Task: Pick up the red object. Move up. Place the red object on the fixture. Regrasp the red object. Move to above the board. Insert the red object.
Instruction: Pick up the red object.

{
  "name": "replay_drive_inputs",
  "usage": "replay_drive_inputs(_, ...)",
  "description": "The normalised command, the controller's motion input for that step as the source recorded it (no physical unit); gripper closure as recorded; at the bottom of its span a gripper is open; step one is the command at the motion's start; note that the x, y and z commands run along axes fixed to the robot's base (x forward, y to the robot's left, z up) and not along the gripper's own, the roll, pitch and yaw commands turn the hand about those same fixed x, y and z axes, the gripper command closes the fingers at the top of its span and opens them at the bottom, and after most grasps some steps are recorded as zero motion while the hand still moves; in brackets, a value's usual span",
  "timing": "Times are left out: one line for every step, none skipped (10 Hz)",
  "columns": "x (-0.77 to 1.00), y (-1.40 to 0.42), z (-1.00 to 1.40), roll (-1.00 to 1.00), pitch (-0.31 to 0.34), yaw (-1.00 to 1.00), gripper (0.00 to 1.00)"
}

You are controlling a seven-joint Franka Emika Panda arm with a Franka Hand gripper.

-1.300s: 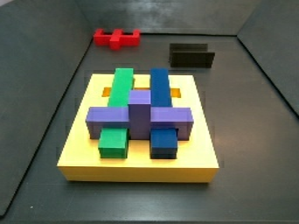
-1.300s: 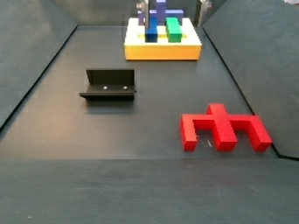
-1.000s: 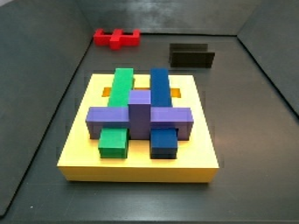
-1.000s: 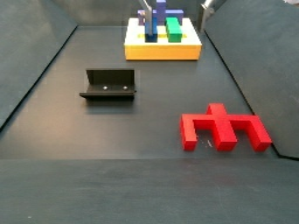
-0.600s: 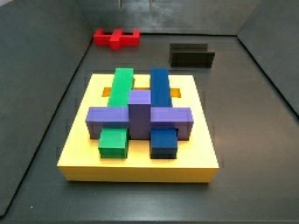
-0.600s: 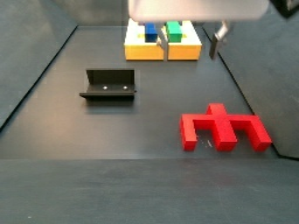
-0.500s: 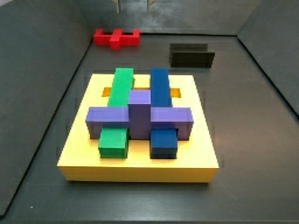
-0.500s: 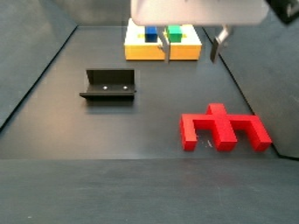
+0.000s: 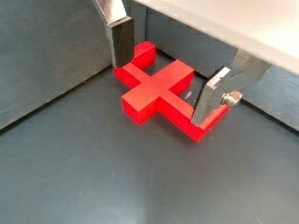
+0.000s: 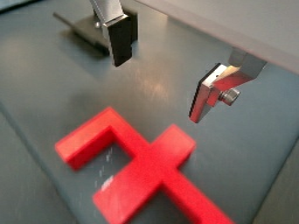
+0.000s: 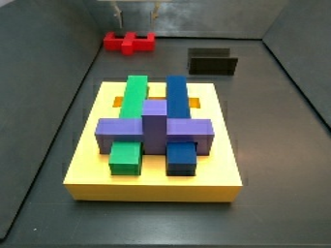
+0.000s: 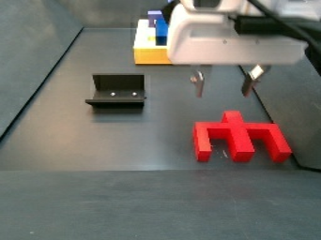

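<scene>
The board [image 11: 91,174], a thick yellow slab with slots, carries a long green block [image 11: 131,118] and a long blue block [image 11: 177,118] lying side by side, with a purple cross block [image 11: 153,126] laid over both; in a side view it lies well behind the end effector [image 12: 226,86] and is partly hidden by the wrist body. The end effector hangs released above the red object [image 12: 238,137], its flat silver fingers [image 9: 119,40] spread apart with nothing between them and not touching the piece. In both wrist views the red object [image 9: 163,91] lies flat on the dark matte floor just below the fingertips, a glossy plastic bar with square-edged stubs branching from it, and one dark pad [image 10: 121,41] faces the other across the gap. The fixture [image 12: 116,91], a dull dark bracket with an open recessed front that holds nothing, stands off to one side of the end effector, well apart from the red piece. In a side view the fixture [image 11: 212,62] sits beyond the board, with the red object [image 11: 128,42] beside it.
</scene>
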Motion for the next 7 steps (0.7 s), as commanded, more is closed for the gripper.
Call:
replay_drive_inputs(-0.08,0.04,-0.70,-0.08,-0.140,0.00,0.00)
replay_drive_inputs(-0.15,0.00,-0.73,0.00,-0.139,0.00,0.00)
replay_drive_inputs(-0.16,0.00,-0.70,0.06,-0.093,0.00,0.00)
replay_drive_inputs(-0.21,0.05,-0.67,0.02,-0.073,-0.05,0.00)
replay_drive_inputs(-0.26,0.01,-0.47,0.00,-0.096,-0.15,0.00)
replay_drive_inputs(-0.17,0.05,-0.39,-0.01,-0.093,-0.04,0.00)
replay_drive_inputs(-0.13,0.15,-0.38,0.00,-0.059,-0.01,0.00)
